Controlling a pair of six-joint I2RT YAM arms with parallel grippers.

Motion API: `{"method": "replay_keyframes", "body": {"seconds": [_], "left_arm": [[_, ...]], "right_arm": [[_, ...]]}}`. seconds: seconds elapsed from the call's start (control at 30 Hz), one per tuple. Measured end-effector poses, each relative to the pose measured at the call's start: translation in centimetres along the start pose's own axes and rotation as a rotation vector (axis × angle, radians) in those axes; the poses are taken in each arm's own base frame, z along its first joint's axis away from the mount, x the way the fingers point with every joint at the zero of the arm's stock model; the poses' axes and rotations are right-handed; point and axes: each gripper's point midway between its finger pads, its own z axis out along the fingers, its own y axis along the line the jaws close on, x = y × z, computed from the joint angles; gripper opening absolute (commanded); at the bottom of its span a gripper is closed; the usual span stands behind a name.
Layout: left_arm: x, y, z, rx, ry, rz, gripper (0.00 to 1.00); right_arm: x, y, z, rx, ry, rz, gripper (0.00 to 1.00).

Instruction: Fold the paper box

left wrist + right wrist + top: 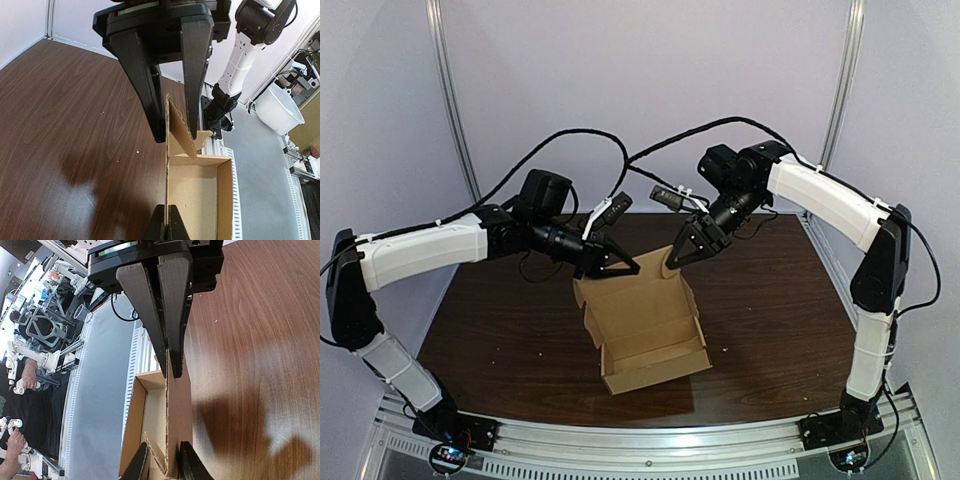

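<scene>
A brown paper box [655,345] stands open-topped in the middle of the table, its rear panel upright. My left gripper [620,268] is at the panel's left end. In the left wrist view its fingers [176,137] are pinched closed on the panel edge. My right gripper [675,258] holds the panel's right end, and in the right wrist view its fingers [171,374] straddle the cardboard wall [180,410] and an angled side flap. Each wrist view shows the other gripper at the top.
The dark wooden table [770,300] surrounds the box. An aluminium rail [640,440] runs along the near edge with both arm bases. Beyond the table, a white bucket [280,107] sits on the floor.
</scene>
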Motion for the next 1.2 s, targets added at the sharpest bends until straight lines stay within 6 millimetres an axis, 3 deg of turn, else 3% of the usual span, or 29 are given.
{"method": "replay_keyframes", "body": {"seconds": [0.2, 0.3, 0.5, 0.53, 0.57, 0.63, 0.77, 0.9, 1.2], "left_arm": [[-0.17, -0.19, 0.07, 0.016, -0.011, -0.014, 0.0], [-0.15, -0.24, 0.13, 0.024, -0.016, -0.024, 0.0], [-0.09, -0.32, 0.14, 0.03, -0.015, -0.042, 0.0], [-0.09, -0.33, 0.14, 0.031, -0.015, -0.043, 0.0], [-0.09, -0.33, 0.14, 0.031, -0.015, -0.045, 0.0], [0.0, -0.3, 0.16, 0.03, -0.013, -0.048, 0.0], [-0.09, -0.3, 0.17, 0.031, -0.018, -0.042, 0.0], [-0.15, -0.37, 0.18, 0.036, -0.021, -0.046, 0.0], [-0.11, -0.29, 0.11, 0.041, -0.023, -0.064, 0.0]], "right_arm": [[-0.02, -0.02, -0.01, 0.001, -0.001, 0.009, 0.14], [-0.01, -0.05, -0.01, 0.001, 0.0, 0.015, 0.0], [0.02, -0.23, 0.04, 0.01, 0.002, 0.018, 0.0], [0.01, -0.27, 0.04, 0.011, 0.002, 0.018, 0.03], [0.02, -0.3, 0.07, 0.01, 0.002, 0.017, 0.14], [0.08, -0.36, 0.11, 0.009, 0.002, 0.018, 0.16], [0.46, -0.46, 0.38, 0.006, 0.011, 0.032, 0.13], [0.78, -0.56, 0.58, 0.001, 0.017, 0.046, 0.0], [0.7, -0.54, 0.6, -0.001, 0.013, 0.027, 0.0]]}}
